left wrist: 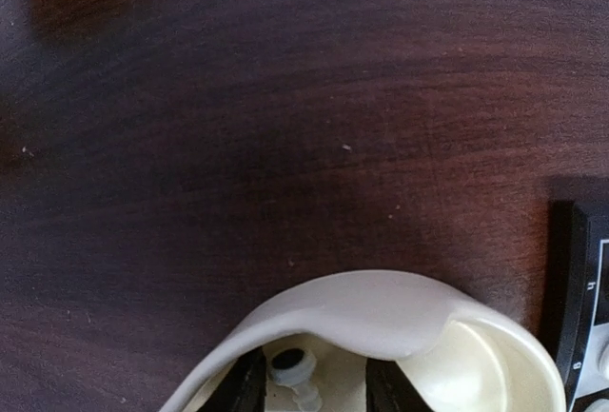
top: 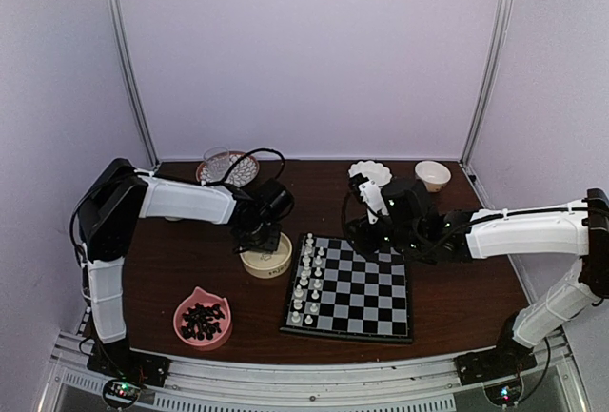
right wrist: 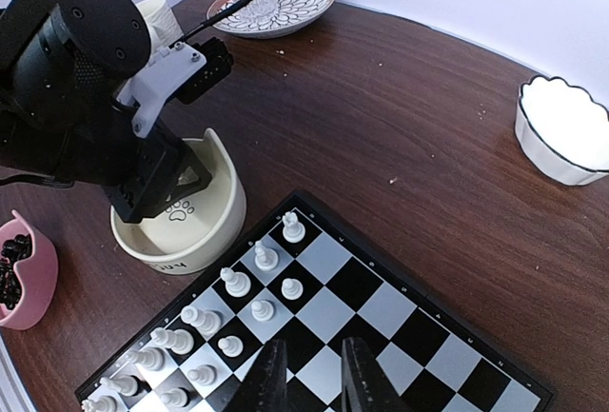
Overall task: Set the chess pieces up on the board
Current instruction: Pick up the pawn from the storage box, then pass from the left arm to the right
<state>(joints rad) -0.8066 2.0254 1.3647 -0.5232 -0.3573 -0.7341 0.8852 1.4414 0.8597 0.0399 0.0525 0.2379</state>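
Observation:
The board (top: 366,293) lies at the table's middle front. Several white chess pieces (top: 306,279) stand upright in its two left columns; they also show in the right wrist view (right wrist: 257,260). My left gripper (top: 257,239) reaches down into a cream paw-print bowl (top: 271,264). In the left wrist view it is open (left wrist: 314,393), its fingers either side of one white piece (left wrist: 290,369) lying on the bowl's floor. My right gripper (right wrist: 312,383) is open and empty, hovering over the board (right wrist: 381,317) near the placed pieces.
A pink bowl (top: 202,319) of black pieces sits at the front left. A patterned plate with a glass (top: 228,166), a white scalloped bowl (top: 371,172) and a small cream bowl (top: 433,175) stand along the back. The board's corner (left wrist: 580,307) lies right of the cream bowl.

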